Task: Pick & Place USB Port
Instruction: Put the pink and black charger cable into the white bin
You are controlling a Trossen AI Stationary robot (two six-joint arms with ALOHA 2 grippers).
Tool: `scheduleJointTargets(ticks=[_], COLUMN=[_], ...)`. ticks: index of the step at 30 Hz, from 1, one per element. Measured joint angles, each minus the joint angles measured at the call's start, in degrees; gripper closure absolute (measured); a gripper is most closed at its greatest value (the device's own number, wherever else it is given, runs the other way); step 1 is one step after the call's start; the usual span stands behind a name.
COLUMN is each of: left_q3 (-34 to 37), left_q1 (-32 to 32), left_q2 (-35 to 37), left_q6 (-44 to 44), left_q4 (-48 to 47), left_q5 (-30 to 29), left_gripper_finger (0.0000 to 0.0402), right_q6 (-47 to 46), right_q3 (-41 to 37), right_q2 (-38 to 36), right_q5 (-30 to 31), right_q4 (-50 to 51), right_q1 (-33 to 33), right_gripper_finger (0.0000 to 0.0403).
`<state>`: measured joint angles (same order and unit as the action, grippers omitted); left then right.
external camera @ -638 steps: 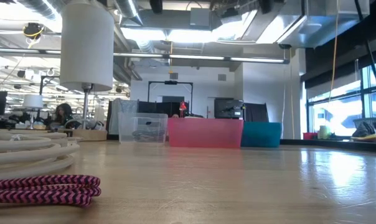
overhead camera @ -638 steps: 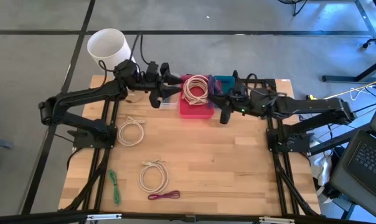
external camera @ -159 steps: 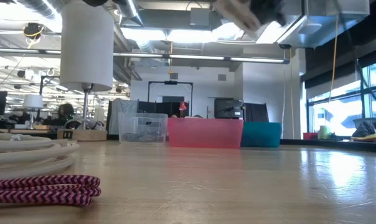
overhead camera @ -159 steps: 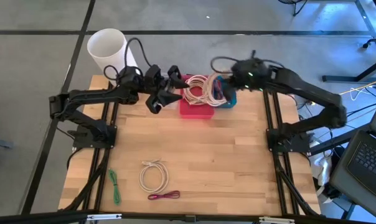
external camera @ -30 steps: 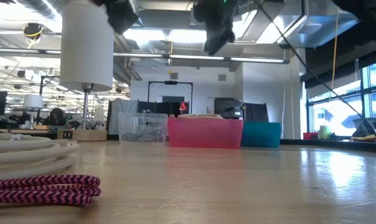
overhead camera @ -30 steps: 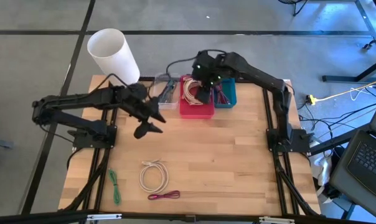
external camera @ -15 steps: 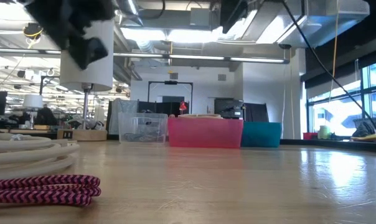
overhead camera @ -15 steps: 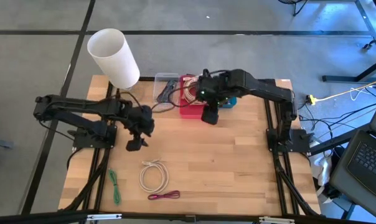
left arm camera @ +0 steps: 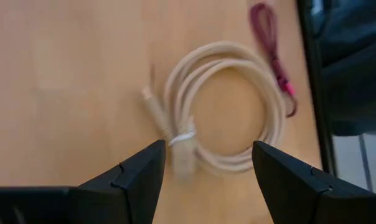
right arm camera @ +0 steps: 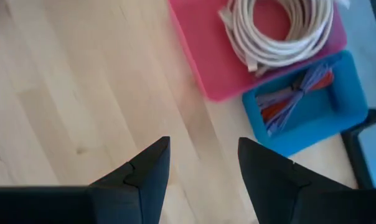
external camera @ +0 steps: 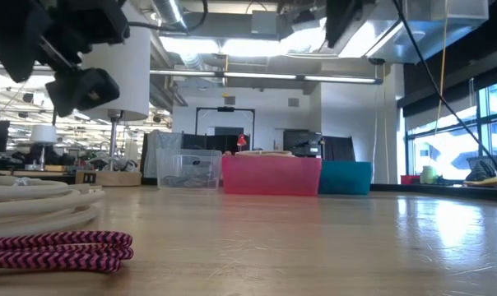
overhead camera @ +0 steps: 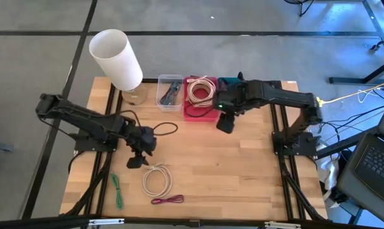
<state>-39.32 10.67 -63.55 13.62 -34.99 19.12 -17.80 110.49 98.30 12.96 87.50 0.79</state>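
A white coiled cable lies flat on the wooden table near the front, also seen in the left wrist view. My left gripper hovers open just beyond the coil's far left side, holding nothing. My right gripper hangs open and empty over bare wood, in front of the pink bin. More white coils lie in that bin. A magenta cable and a green cable lie at the front.
A clear bin holding a dark cable stands left of the pink bin, and a blue bin with coloured cables right of it. A white cylinder stands at the far left. The table's middle and right are bare wood.
My left gripper has gone toward the table's near edge, ending beside the white coil. My right gripper has left the pink bin, moving toward the near and right edges over bare wood. Both are now open.
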Motion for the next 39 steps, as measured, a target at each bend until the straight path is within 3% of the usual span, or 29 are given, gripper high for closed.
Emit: scheduleJointTargets(ticks=[10, 18, 21, 25, 28, 31, 35, 39], left_q3=[2.42, 2.42, 2.38, 2.62, 2.46, 2.46, 2.46, 2.46], left_q1=[7.86, 10.74, 10.98, 14.02, 17.60, 21.04, 25.47, 30.79], left_q2=[-3.84, -14.07, -15.83, -13.83, -10.33, -7.50, -3.49, -1.83], left_q6=[14.38, 19.07, 20.15, 21.97, 25.45, 33.88, 53.85, 70.34], left_q4=[7.03, 15.98, 13.28, -3.09, -6.77, -6.80, -5.80, 2.51], left_q5=[-6.54, -7.95, -1.23, 9.79, 9.76, 5.76, -3.18, -14.59], left_gripper_finger=[0.0169, 0.0169, 0.0169, 0.0169, 0.0169, 0.0169, 0.0169, 0.0169], right_q6=[-6.42, -7.28, -6.73, -4.88, -4.07, -3.09, -0.99, 3.87], right_q3=[-25.55, -33.07, -33.15, -33.15, -33.15, -33.15, -33.15, -33.15], right_q2=[-17.30, -24.09, -24.98, -25.62, -25.86, -25.88, -25.88, -25.88], right_q5=[1.02, 1.47, 1.64, 3.27, 3.97, 3.99, 3.98, 3.99], right_q4=[-19.03, -24.43, -22.91, -21.87, -21.91, -21.91, -21.91, -21.91], right_q1=[0.16, 0.16, 0.17, 0.34, 0.91, 1.56, 2.39, 4.33], right_gripper_finger=[0.0210, 0.0210, 0.0210, 0.0210, 0.0210, 0.0210, 0.0210, 0.0210])
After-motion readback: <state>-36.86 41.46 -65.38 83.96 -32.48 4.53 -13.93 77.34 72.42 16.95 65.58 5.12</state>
